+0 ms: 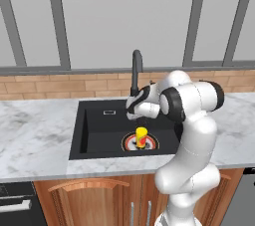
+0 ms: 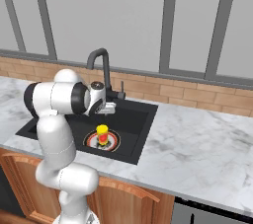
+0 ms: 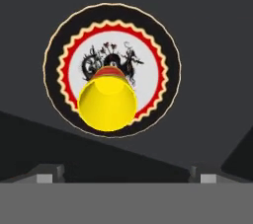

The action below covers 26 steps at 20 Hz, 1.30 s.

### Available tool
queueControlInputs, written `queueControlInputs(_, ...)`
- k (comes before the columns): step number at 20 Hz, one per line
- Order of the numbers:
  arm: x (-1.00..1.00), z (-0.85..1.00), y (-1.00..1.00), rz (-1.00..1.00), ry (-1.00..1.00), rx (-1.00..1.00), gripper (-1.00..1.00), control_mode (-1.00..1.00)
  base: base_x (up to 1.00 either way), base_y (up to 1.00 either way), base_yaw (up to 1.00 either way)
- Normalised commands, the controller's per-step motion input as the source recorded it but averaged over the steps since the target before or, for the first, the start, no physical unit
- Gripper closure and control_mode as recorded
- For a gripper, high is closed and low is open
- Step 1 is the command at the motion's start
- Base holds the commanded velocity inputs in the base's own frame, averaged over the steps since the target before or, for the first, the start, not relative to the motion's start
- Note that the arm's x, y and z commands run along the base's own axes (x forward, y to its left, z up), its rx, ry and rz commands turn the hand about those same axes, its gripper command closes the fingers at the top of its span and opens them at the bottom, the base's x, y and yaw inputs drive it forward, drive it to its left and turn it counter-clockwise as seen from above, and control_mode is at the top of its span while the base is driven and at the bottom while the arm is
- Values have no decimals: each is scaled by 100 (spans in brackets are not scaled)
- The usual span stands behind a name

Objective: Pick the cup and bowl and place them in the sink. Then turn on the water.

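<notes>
The small yellow cup (image 1: 141, 137) (image 2: 102, 134) (image 3: 107, 104) stands upright on the red-and-white ringed bowl (image 3: 153, 40) in the black sink (image 1: 99, 128) (image 2: 136, 114). My gripper (image 1: 138, 119) (image 2: 106, 111) (image 3: 126, 174) hangs straight above the cup, open, with nothing between its fingers and a clear gap down to the cup's rim. In the hand view the two fingertips (image 3: 49, 172) stand wide apart at the bottom, with the cup centred between them. The black gooseneck faucet (image 1: 136, 68) (image 2: 98, 57) rises behind the basin. No water is in view.
Grey marble counter (image 1: 35, 130) (image 2: 197, 139) runs on both sides of the sink, backed by a brick strip and tall windows. Wooden cabinet doors (image 1: 99, 202) sit below, with a dark appliance (image 1: 15, 205) at the lower left.
</notes>
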Motion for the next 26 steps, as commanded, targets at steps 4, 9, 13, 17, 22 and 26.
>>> queueControlInputs(4, -23, 18, -12, 0, -12, 8, -100, -100, 0, 0, 0)
queueControlInputs(9, -26, 18, -14, 0, -10, 5, -100, -100, 0, 0, 0)
queueControlInputs(13, -28, 17, -18, 1, -9, 2, -100, -100, 0, 0, 0)
queueControlInputs(17, -27, 21, -15, 3, -8, 0, -100, -100, 0, 0, 0)
queueControlInputs(22, -28, 27, -13, 6, -7, 0, -100, -100, 0, 0, 0)
queueControlInputs(26, -29, 28, -13, 7, -3, 0, -100, -100, 0, 0, 0)
